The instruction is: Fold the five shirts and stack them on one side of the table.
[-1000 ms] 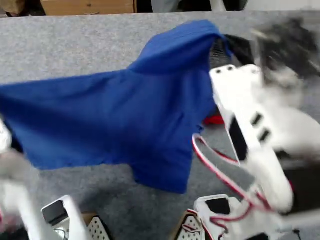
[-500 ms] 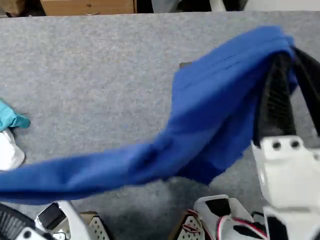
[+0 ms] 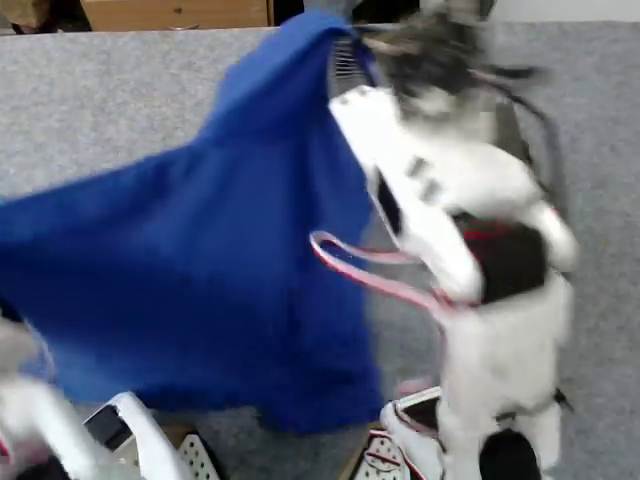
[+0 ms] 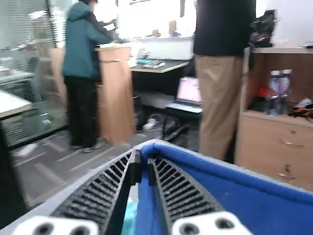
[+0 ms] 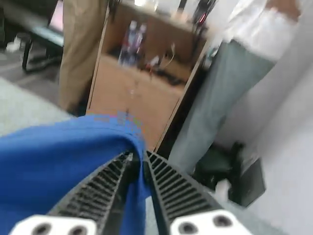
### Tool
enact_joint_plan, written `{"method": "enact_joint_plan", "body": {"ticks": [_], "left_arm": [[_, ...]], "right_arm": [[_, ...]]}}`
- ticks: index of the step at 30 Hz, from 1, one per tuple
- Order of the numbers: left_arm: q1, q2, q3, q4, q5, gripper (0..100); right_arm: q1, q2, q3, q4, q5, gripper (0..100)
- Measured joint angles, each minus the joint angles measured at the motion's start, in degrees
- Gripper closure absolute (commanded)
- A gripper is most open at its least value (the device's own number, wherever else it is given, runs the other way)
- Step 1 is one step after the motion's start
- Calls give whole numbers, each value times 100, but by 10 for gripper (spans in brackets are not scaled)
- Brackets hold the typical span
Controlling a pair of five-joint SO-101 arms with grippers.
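A blue shirt (image 3: 200,270) hangs spread in the air over the grey table (image 3: 90,100), held up at two corners. My right gripper (image 3: 345,45) is shut on its far upper corner near the table's back edge; the right wrist view shows the ribbed fingers (image 5: 168,188) pinching the blue shirt (image 5: 54,156). My left gripper (image 4: 143,164) is shut on the other corner of the blue shirt (image 4: 234,196), at the near left of the table. The hanging cloth hides most of the table's middle.
The right arm's white body (image 3: 470,260) with a red and white cable (image 3: 370,275) stands over the right half of the table. Arm bases (image 3: 140,440) sit at the near edge. People stand in the room beyond the table.
The right gripper swung from the far right back toward the middle of the table's far edge, carrying the shirt corner. The shirt went from a stretched low band to a raised, spread sheet.
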Motion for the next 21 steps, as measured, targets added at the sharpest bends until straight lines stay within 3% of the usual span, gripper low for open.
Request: {"method": "enact_joint_plan", "body": {"ticks": [5,7,15,21], "left_arm": [[1152,1143,2356,-3411,-607,970],[1521,1820,2532,-4149,-958,970],[1521,4360,1925,-4651,-1125,970],[1240,4774,1811,-4651,-1125,970]], "right_arm": [[0,1134,281,-1011,-9,986],[0,1688,114,-1169,-9,986],[70,3226,-905,-668,-9,986],[167,3235,-1055,352,0,986]]}}
